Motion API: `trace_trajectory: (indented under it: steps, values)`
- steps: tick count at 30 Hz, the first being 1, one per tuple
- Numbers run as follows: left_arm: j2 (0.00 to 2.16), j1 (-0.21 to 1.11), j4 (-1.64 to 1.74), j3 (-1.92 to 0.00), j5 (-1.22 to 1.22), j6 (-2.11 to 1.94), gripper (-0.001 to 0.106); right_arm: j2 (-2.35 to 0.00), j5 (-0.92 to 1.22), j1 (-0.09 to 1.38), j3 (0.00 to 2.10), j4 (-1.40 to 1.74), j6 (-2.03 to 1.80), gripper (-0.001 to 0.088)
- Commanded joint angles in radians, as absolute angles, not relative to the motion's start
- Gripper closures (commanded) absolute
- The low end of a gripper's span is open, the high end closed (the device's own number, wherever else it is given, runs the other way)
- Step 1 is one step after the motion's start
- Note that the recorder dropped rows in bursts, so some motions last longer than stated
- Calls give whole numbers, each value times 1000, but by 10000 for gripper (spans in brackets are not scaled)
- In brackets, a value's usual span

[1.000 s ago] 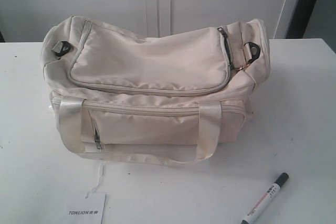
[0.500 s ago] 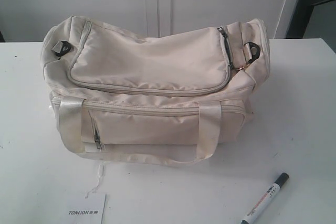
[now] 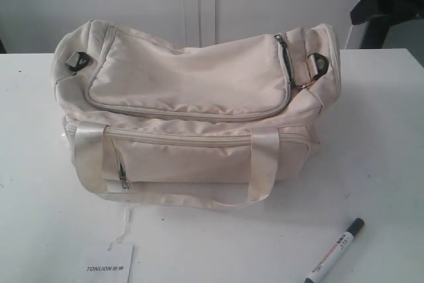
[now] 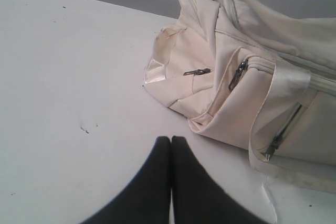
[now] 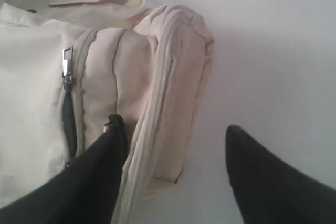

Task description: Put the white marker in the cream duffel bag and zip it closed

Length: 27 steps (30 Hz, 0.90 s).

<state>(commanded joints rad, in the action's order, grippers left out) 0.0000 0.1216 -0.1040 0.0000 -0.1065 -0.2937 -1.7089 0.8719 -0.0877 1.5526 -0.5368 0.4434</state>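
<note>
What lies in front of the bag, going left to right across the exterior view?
Card → marker

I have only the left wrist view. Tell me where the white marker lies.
Observer: The white marker lies on the table in front of the cream duffel bag, toward the right arm's side, apart from the bag.
Operator: Report the right pincer.
Observer: The right pincer is open, pointed at the bag's end, holding nothing.
Operator: Now the top flap.
Observer: It lies closed, but a short dark gap shows beside its zipper pull.
</note>
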Motion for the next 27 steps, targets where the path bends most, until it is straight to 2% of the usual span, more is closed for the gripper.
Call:
trace_trajectory:
  steps: [4, 10, 21, 26, 27]
  values:
    - [0, 122, -104, 0, -108, -294, 1053, -1756, 866, -83, 1582, -576, 443, 306]
    - [0, 122, -104, 0, -108, -294, 1053, -1816, 852, -46, 1618, -575, 449, 203]
    - [0, 122, -104, 0, -105, -296, 1053, -1889, 775, -24, 1643, -573, 445, 209]
    - [0, 122, -104, 0, -105, -296, 1053, -1911, 780, -24, 1643, -573, 443, 250]
    - [0, 122, -104, 0, -105, -296, 1053, -1916, 780, -21, 1643, -573, 443, 285]
